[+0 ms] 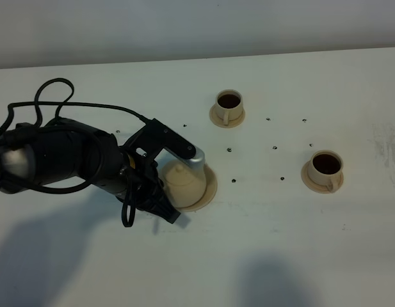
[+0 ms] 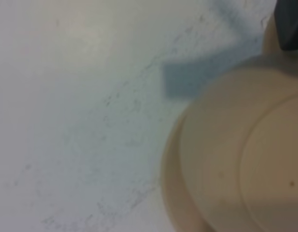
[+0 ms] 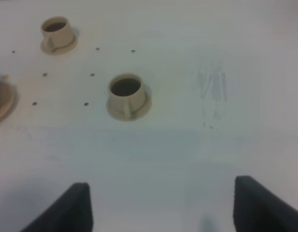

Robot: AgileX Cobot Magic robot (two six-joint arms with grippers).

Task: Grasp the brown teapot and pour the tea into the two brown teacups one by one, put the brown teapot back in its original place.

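Observation:
The brown teapot (image 1: 184,184) is over the left part of the wide flat saucer (image 1: 210,184), its original place; I cannot tell if it rests on it. My left gripper (image 1: 181,185) is shut on the teapot's handle, one finger on each side. In the left wrist view the teapot (image 2: 235,159) fills the right side, with a dark fingertip (image 2: 291,24) beside it. Two brown teacups on small saucers, one farther back (image 1: 229,105) and one to the right (image 1: 325,167), hold dark liquid. My right gripper (image 3: 163,208) is open over bare table, short of the nearer cup (image 3: 125,94) and the farther cup (image 3: 57,34).
The white table (image 1: 280,243) has small dark dots between saucer and cups. The left arm's black cables (image 1: 50,96) loop over the table's left part. Faint scuff marks (image 3: 211,96) lie right of the nearer cup. The wide saucer's edge (image 3: 1,99) shows in the right wrist view.

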